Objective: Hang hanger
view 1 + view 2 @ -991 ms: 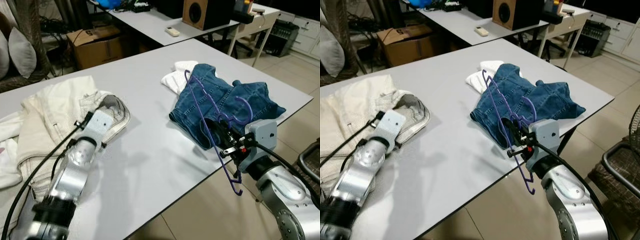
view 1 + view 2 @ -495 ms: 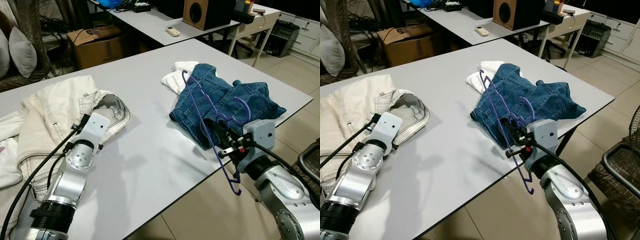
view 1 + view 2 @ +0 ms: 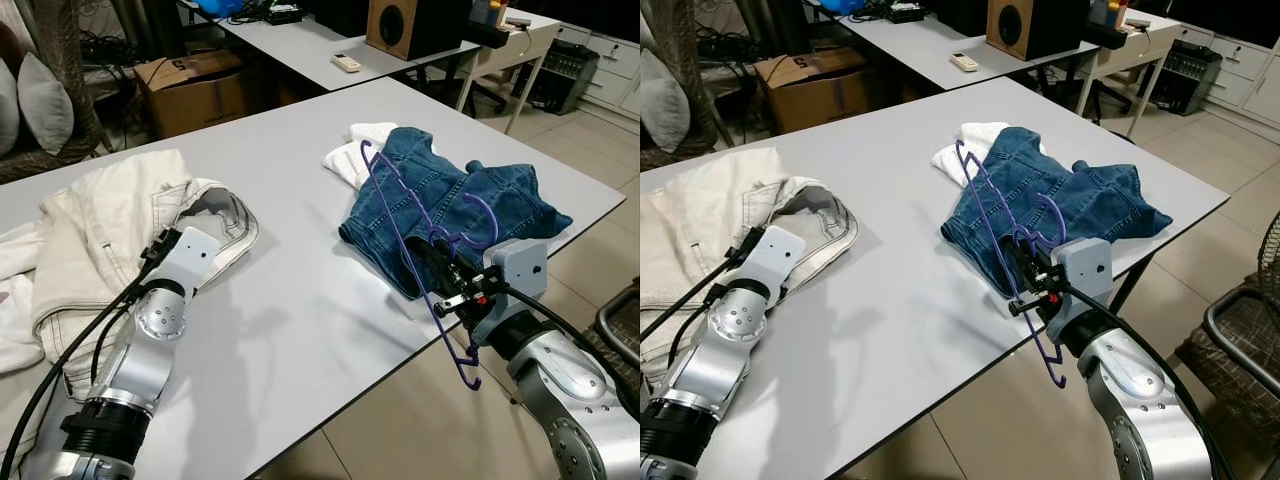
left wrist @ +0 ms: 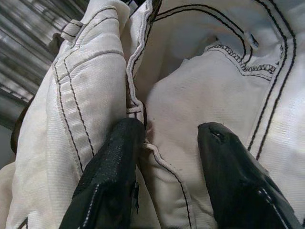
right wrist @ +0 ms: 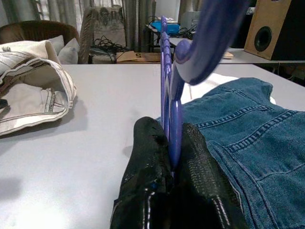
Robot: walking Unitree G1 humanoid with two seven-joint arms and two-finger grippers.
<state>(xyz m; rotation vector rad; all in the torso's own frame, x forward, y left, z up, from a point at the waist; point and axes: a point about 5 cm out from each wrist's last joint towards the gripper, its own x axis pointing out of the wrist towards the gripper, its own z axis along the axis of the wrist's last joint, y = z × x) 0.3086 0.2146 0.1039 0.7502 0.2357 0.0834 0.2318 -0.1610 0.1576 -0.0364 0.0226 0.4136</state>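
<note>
While its two black fingers press together on a thin purple wire, the right pincer (image 5: 169,143) holds the purple hanger (image 3: 405,215) near the tabletop's (image 3: 300,300) front right edge. The hanger is a slim, glossy wire frame; it stands tilted over the blue denim garment (image 3: 455,205), its curved hook (image 3: 483,212) rising above the pincer and one end dropping below the tabletop's edge. The denim is a crumpled heap of heavy woven cloth with pale stitched seams, lying on the right part of the pale grey, smooth tabletop. Touching its far side is a small folded white cloth (image 3: 355,150).

The left pincer (image 4: 169,143) has its fingers spread apart, their rounded matte tips resting against the cream garment (image 3: 110,220) on the left part of the tabletop. That garment is stiff twill with dark double stitching along its seams and a belt loop; its waistband lies open in a wide oval beside the silver left wrist.

Beyond the tabletop stands a second grey table (image 3: 310,45) with a small white remote (image 3: 345,63) and a wooden speaker box (image 3: 392,25). A cardboard box (image 3: 195,85) sits on the floor, and a grey cushion (image 3: 45,100) lies at the far left.
</note>
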